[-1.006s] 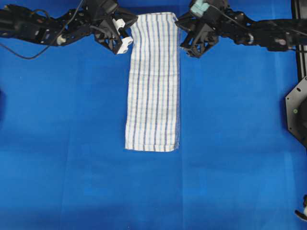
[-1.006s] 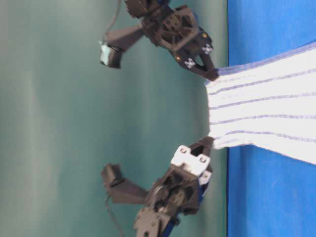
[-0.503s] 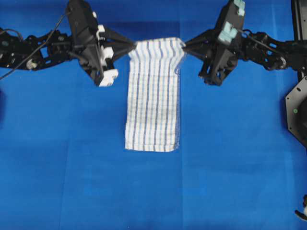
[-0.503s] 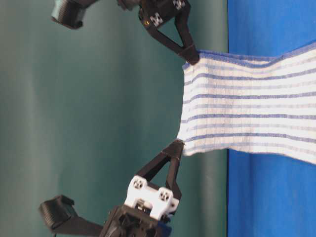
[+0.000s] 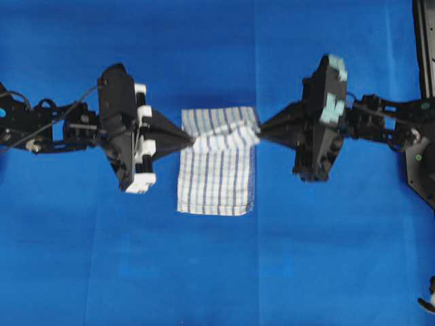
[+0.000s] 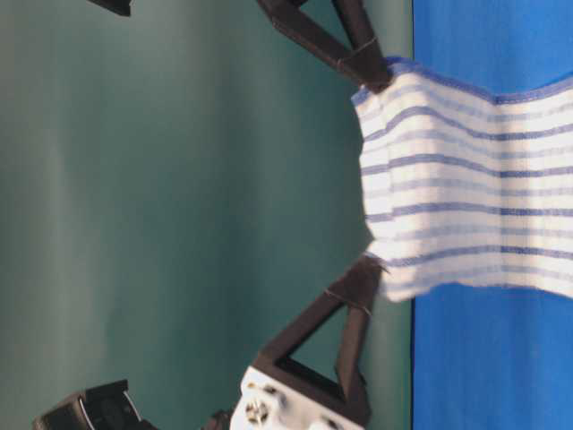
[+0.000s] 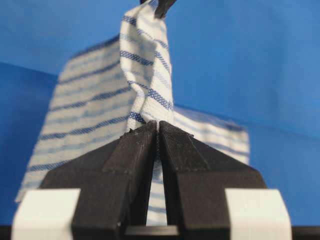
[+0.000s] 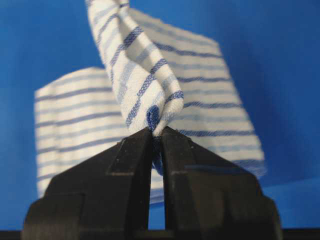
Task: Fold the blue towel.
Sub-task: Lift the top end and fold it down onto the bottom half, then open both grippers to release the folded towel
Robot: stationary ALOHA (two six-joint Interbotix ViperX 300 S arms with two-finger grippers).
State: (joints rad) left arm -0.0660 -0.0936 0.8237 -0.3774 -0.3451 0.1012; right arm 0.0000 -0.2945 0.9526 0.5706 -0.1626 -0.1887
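Observation:
The blue towel (image 5: 217, 163), white with thin blue stripes, lies on the table with its far end lifted and carried over its near half. My left gripper (image 5: 192, 140) is shut on the towel's left far corner; the left wrist view shows the cloth (image 7: 145, 85) pinched between the black fingertips (image 7: 137, 142). My right gripper (image 5: 259, 132) is shut on the right far corner, also seen in the right wrist view (image 8: 150, 95). In the table-level view the lifted edge (image 6: 448, 179) hangs stretched between both grippers above the table.
The solid blue table covering (image 5: 217, 272) spreads all round the towel. A black mount (image 5: 421, 163) stands at the right edge of the overhead view. Green backdrop (image 6: 179, 215) fills the table-level view behind the arms.
Both grippers have carried the towel's far end up and toward the near end, so the visible towel is now much shorter. Both stay shut on their corners.

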